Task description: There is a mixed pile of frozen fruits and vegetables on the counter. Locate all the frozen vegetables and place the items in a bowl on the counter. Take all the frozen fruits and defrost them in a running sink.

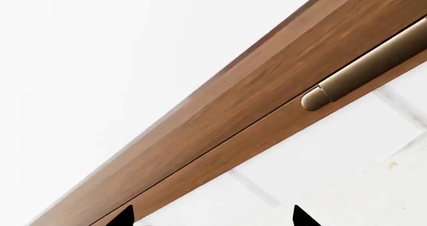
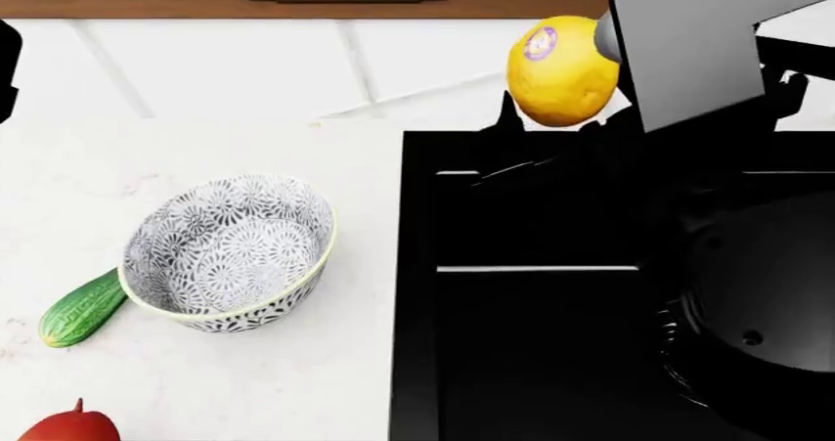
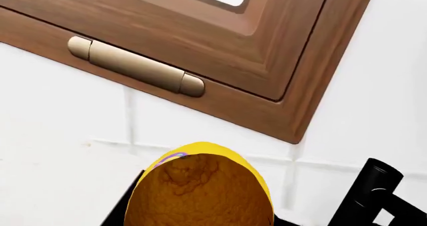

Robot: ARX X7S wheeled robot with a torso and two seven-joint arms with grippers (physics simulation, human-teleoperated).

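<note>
The right jaws (image 2: 581,89) held the lemon (image 2: 562,71) aloft, its long axis upright, over the far rim of the sink (image 2: 522,343); the basin lay toward 6 o'clock below it. The left jaws (image 1: 213,221) stood apart, empty, at the cabinet (image 1: 267,85).

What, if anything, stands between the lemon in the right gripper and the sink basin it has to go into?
Nothing visible does. The right gripper holds the lemon above the back edge of the sink, and the basin below looks open. The bowl and cucumber sit well off to the side on the counter.
</note>
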